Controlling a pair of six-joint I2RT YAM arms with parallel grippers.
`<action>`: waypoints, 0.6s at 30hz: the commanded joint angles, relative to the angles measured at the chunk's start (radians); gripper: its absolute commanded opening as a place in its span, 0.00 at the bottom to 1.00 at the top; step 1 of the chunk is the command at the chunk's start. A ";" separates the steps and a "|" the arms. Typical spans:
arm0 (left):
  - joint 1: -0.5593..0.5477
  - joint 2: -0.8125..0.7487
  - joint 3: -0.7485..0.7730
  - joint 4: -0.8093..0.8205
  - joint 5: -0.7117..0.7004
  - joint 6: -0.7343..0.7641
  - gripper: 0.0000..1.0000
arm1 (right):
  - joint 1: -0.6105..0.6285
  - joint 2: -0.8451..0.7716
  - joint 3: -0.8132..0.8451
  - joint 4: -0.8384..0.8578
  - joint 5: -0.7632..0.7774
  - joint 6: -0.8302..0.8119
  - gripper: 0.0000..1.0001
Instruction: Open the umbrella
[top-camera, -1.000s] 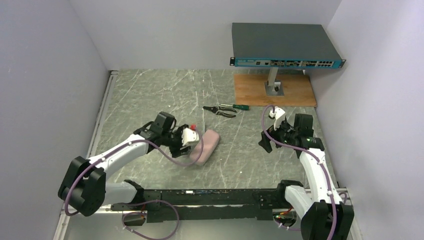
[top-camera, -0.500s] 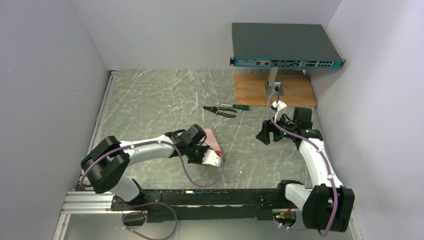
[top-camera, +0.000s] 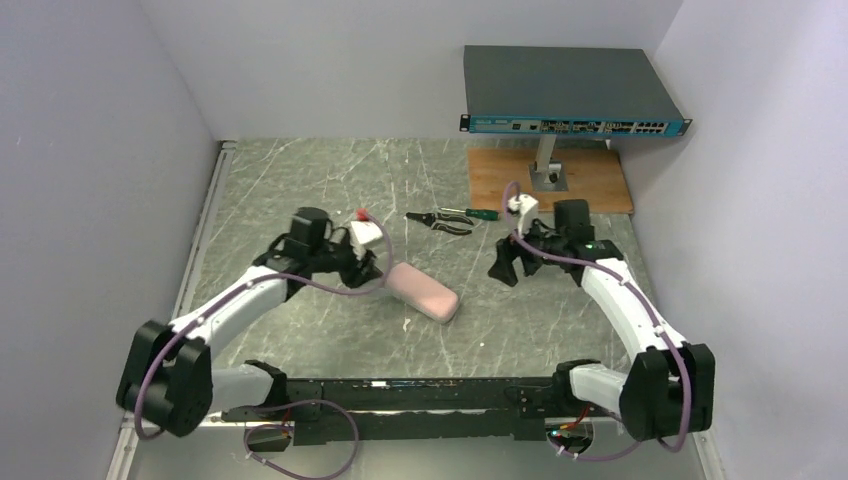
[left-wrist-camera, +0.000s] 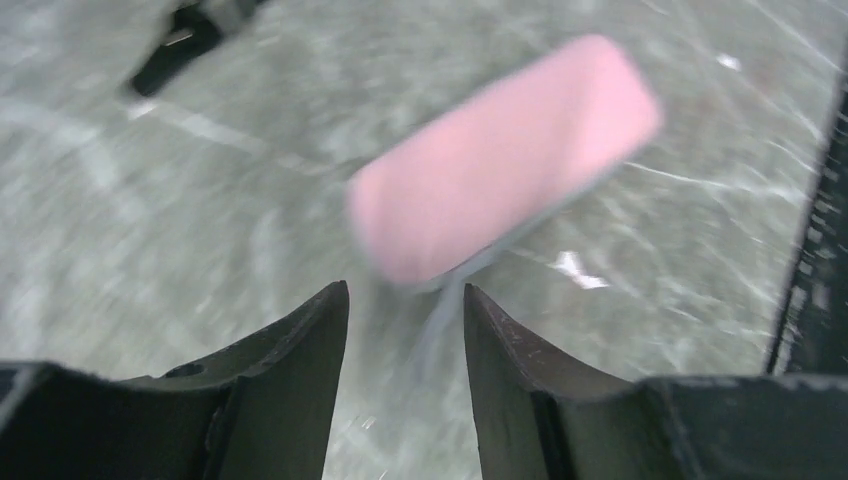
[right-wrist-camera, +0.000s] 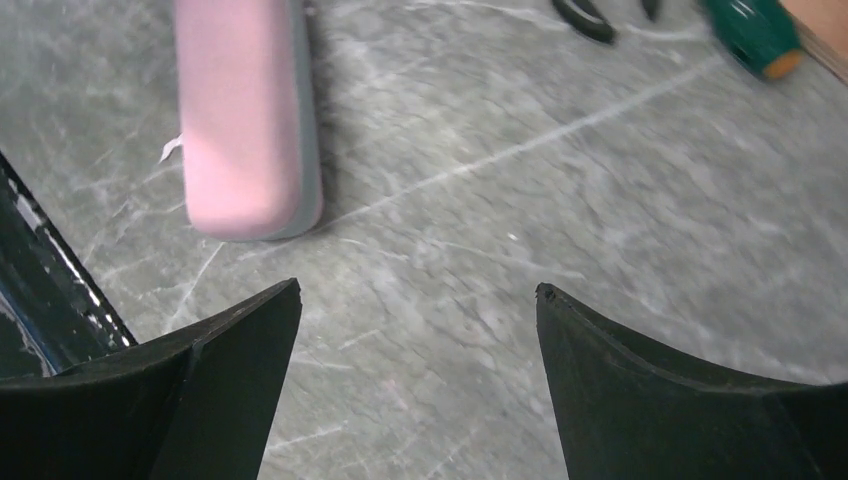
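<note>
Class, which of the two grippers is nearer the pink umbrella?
The left gripper: it nearly reaches one end of the umbrella, while the right gripper stands well off.

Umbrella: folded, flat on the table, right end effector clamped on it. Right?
No. The umbrella is folded and flat on the table, but the right end effector is open and clear of it. The right wrist view shows the gap.

Lab test cell: white walls (top-camera: 330, 60), network switch (top-camera: 570, 90), pliers (top-camera: 441, 223), screwdriver (top-camera: 472, 212).
</note>
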 joint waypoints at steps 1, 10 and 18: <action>0.168 -0.115 -0.071 0.086 -0.029 -0.192 0.49 | 0.186 -0.019 -0.004 0.096 0.147 -0.025 0.90; 0.221 0.049 -0.003 0.026 -0.120 -0.246 0.39 | 0.534 0.122 0.019 0.209 0.388 0.053 1.00; 0.224 0.142 0.037 0.015 -0.045 -0.350 0.34 | 0.727 0.268 0.096 0.198 0.482 0.073 1.00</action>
